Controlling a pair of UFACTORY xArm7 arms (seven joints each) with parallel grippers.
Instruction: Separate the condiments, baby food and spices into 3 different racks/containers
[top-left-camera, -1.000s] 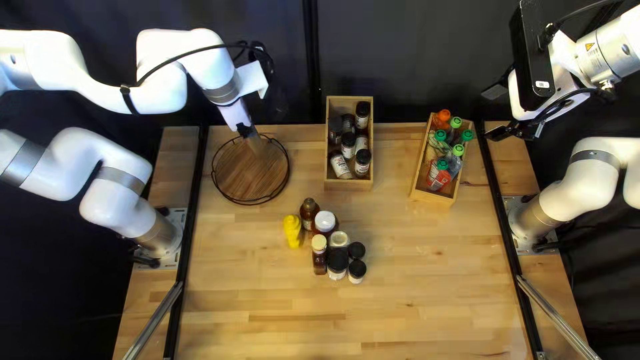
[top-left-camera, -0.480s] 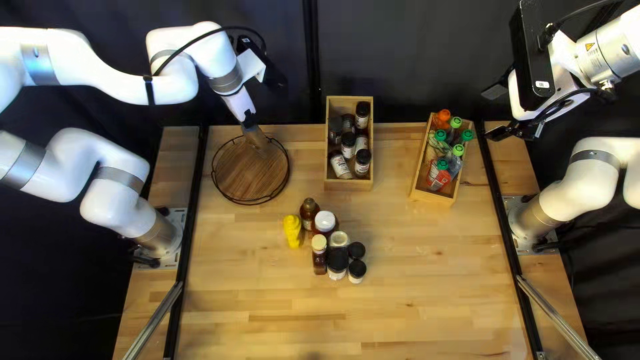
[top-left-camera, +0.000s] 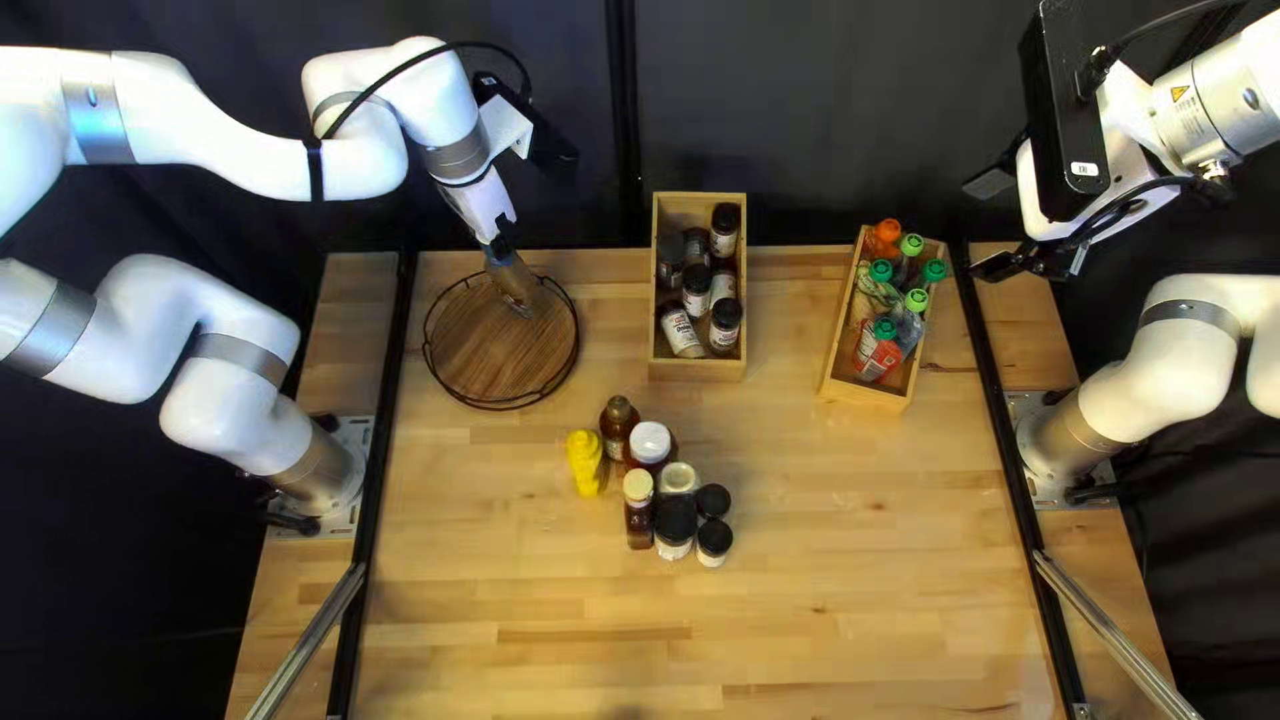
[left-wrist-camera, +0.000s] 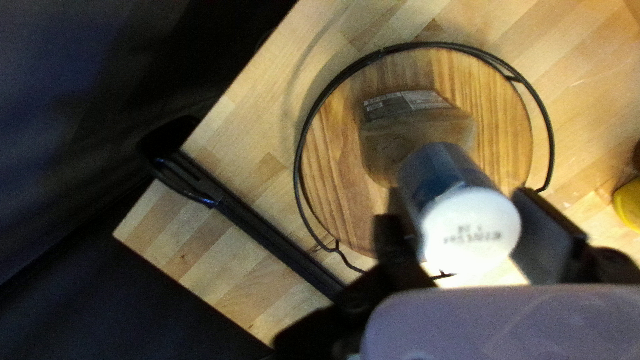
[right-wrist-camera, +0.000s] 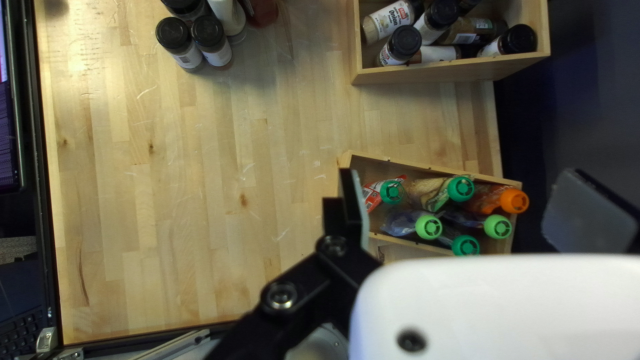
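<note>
Partly hidden behind the bottle (left-wrist-camera: pixel 470 227), round tray (left-wrist-camera: pixel 337 167)

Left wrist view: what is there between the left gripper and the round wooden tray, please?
A white-capped bottle, held by the left gripper, its lower part over the tray; the left wrist view shows this.

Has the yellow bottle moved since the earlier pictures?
No. In the top left view, the yellow bottle keeps its place against the round wooden tray, showing no shift either way.
</note>
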